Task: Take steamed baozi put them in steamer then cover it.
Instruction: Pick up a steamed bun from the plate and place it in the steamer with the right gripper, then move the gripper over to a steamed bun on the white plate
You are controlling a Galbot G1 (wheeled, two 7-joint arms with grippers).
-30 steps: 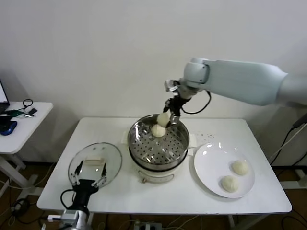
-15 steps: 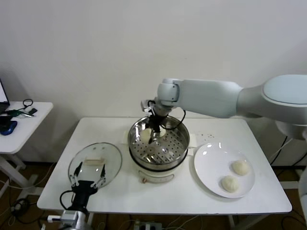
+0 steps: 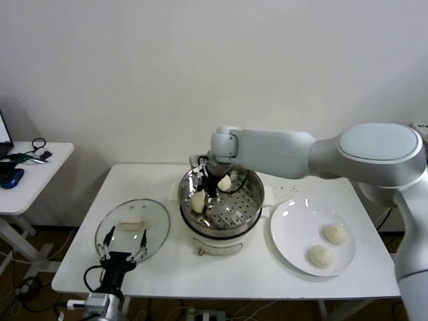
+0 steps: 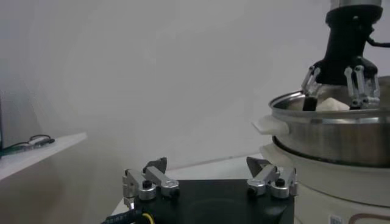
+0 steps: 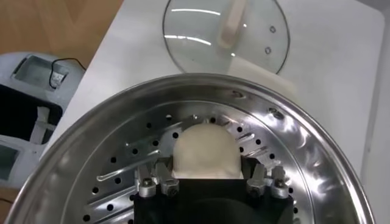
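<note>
My right gripper (image 3: pixel 207 192) reaches down into the steamer (image 3: pixel 251 208) on its left side. It is opening around a baozi (image 5: pixel 204 149) whose underside rests on the perforated floor; in the head view that baozi (image 3: pixel 198 200) lies against the left wall. A second baozi (image 3: pixel 225 182) sits toward the far side of the basket. Two more baozi (image 3: pixel 335 233) (image 3: pixel 320 256) lie on the white plate (image 3: pixel 294 227). The glass cover (image 3: pixel 132 226) lies flat on the table left of the steamer. My left gripper (image 3: pixel 124 242) waits open at the cover's near edge.
The steamer stands on a white pot base (image 3: pixel 217 246) mid-table. A side table (image 3: pixel 37 167) with cables stands to the far left. In the left wrist view the steamer's rim (image 4: pixel 329 117) and the right gripper (image 4: pixel 338 85) show beyond my open left gripper (image 4: pixel 207 167).
My right arm has carried the baozi from above the steamer's far rim down and left into the basket. The left arm has not moved.
</note>
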